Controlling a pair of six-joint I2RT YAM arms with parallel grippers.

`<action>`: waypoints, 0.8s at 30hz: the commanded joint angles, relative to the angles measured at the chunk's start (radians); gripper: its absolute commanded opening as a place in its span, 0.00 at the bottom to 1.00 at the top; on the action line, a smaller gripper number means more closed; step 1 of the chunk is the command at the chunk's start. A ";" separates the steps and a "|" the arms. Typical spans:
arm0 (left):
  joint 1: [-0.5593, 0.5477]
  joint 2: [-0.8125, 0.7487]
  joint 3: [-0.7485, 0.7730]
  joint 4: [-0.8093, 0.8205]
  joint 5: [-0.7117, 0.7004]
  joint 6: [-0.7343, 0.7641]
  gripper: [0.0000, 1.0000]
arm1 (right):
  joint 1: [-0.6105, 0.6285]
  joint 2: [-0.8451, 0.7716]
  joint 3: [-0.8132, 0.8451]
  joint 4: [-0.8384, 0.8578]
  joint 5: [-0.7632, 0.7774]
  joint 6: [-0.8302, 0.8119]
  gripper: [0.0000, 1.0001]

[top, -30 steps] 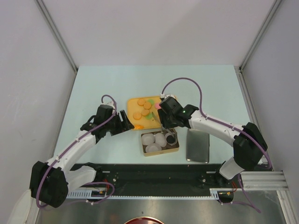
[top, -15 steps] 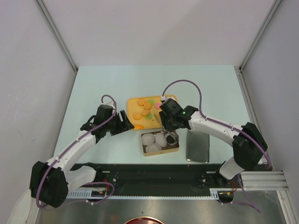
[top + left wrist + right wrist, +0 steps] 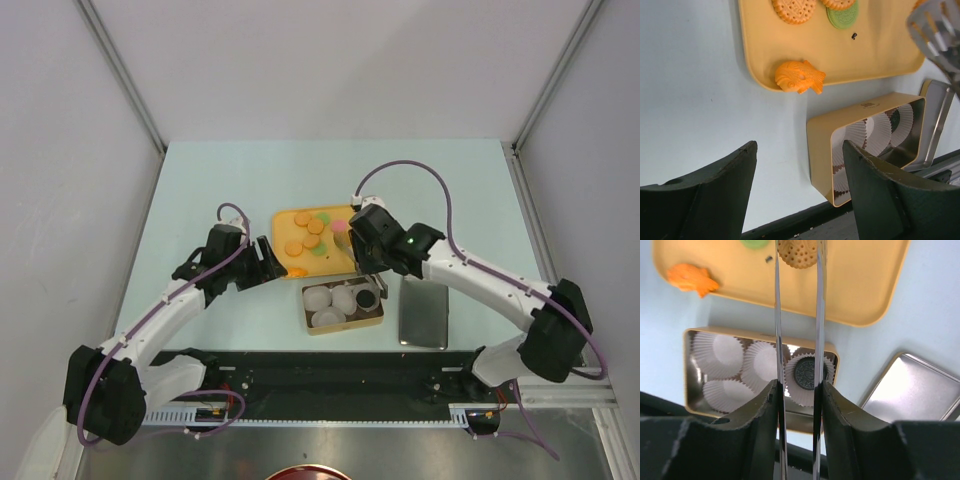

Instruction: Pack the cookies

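Several orange cookies (image 3: 311,241), two green ones (image 3: 322,248) and a pink one (image 3: 340,227) lie on the yellow tray (image 3: 285,215). A black cookie (image 3: 807,373) lies in a white paper cup at the right end of the gold tin (image 3: 345,328). My right gripper (image 3: 362,262) is shut on metal tongs (image 3: 777,315). The tong arms hold an orange cookie between their tips above the tin and the tray edge. My left gripper (image 3: 268,262) is open and empty, left of the tin. In the left wrist view (image 3: 799,150) it hangs over bare table beside the tin wall (image 3: 820,150).
An orange fish-shaped piece (image 3: 799,77) lies on the tray's near edge. The tin's silver lid (image 3: 424,312) lies flat to the right of the tin. Several empty white paper cups (image 3: 720,352) fill the rest of the tin.
My right gripper has lifted the tongs off the tin's right end and shifted slightly right. The black cookie now lies uncovered in its cup. The left arm has not moved.
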 commanded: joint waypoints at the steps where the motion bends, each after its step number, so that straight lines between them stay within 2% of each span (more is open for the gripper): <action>1: -0.005 -0.015 0.023 0.008 0.007 0.022 0.75 | 0.046 -0.110 0.090 -0.053 0.053 0.017 0.31; 7: -0.005 -0.024 0.026 -0.003 -0.006 0.022 0.75 | 0.172 -0.208 0.058 -0.182 0.121 0.088 0.31; 16: -0.005 -0.029 0.046 -0.018 -0.027 0.025 0.74 | 0.348 -0.362 -0.031 -0.335 0.188 0.286 0.31; 24: -0.005 -0.040 0.058 -0.033 -0.035 0.022 0.74 | 0.431 -0.373 -0.123 -0.298 0.176 0.352 0.31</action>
